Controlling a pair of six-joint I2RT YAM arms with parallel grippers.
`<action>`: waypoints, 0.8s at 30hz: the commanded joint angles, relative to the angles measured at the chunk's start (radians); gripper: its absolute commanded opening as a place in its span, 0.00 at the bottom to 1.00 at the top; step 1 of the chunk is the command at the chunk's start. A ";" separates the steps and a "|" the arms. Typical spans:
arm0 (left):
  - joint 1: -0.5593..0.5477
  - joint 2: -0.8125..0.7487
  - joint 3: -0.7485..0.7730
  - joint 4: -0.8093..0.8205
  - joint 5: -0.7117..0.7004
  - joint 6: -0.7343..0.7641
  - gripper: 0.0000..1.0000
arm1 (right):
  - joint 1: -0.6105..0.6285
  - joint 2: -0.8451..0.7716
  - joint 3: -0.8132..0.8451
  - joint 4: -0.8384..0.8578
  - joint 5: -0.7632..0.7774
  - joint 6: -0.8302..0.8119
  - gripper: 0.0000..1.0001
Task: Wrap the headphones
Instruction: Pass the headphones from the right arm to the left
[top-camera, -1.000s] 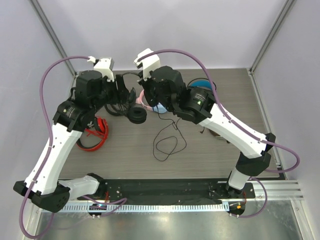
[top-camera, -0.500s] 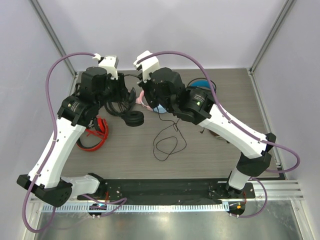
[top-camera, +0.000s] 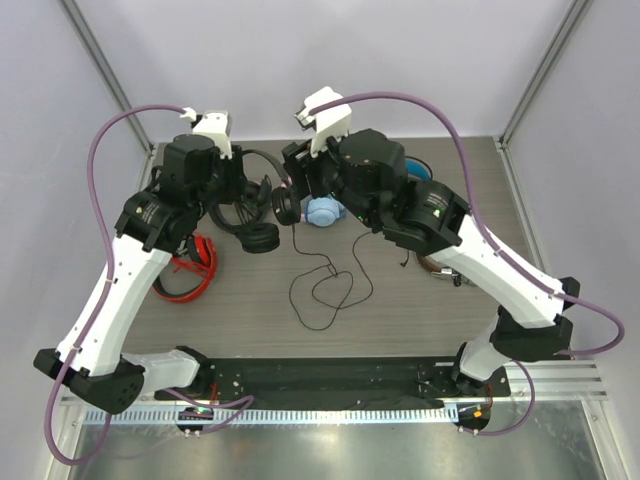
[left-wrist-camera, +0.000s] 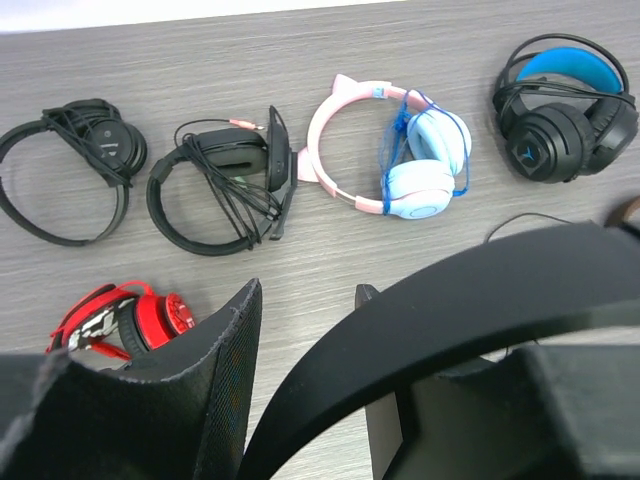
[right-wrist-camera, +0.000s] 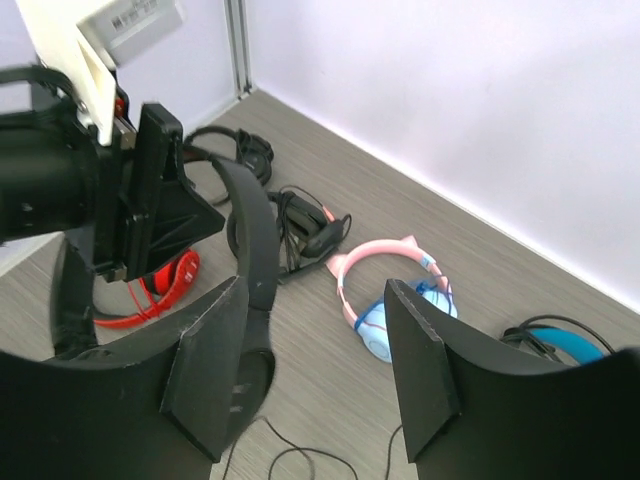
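The headphones (top-camera: 262, 238) are slim and all black. Their thin headband (left-wrist-camera: 450, 290) runs between the fingers of my left gripper (left-wrist-camera: 310, 290), which is shut on it and holds it upright at the back left. One round earcup (right-wrist-camera: 245, 375) hangs high above the table. The long thin cable (top-camera: 325, 295) trails in loose loops over the middle of the table. My right gripper (right-wrist-camera: 315, 300) stands open just right of the headband (right-wrist-camera: 250, 220), with nothing between its fingers.
Other pairs lie along the back: two black wrapped pairs (left-wrist-camera: 75, 160) (left-wrist-camera: 225, 180), a pink-and-blue pair (left-wrist-camera: 390, 160) and a bulky black pair with blue lining (left-wrist-camera: 565, 110). A red pair (top-camera: 190, 265) lies at the left. A wall stands close behind.
My right gripper has opened, let go of the headphones and risen a little. The left gripper has closed on the headband. The cable loops have shifted left.
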 joint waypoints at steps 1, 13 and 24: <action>0.003 -0.024 0.005 0.052 -0.009 -0.010 0.00 | 0.006 -0.037 0.003 0.042 -0.018 0.019 0.61; 0.003 -0.026 0.022 0.034 0.022 -0.010 0.00 | 0.006 0.153 0.197 -0.047 -0.008 -0.002 0.71; 0.003 -0.027 0.036 0.019 0.041 -0.005 0.00 | 0.027 0.216 0.262 -0.058 0.060 -0.047 0.01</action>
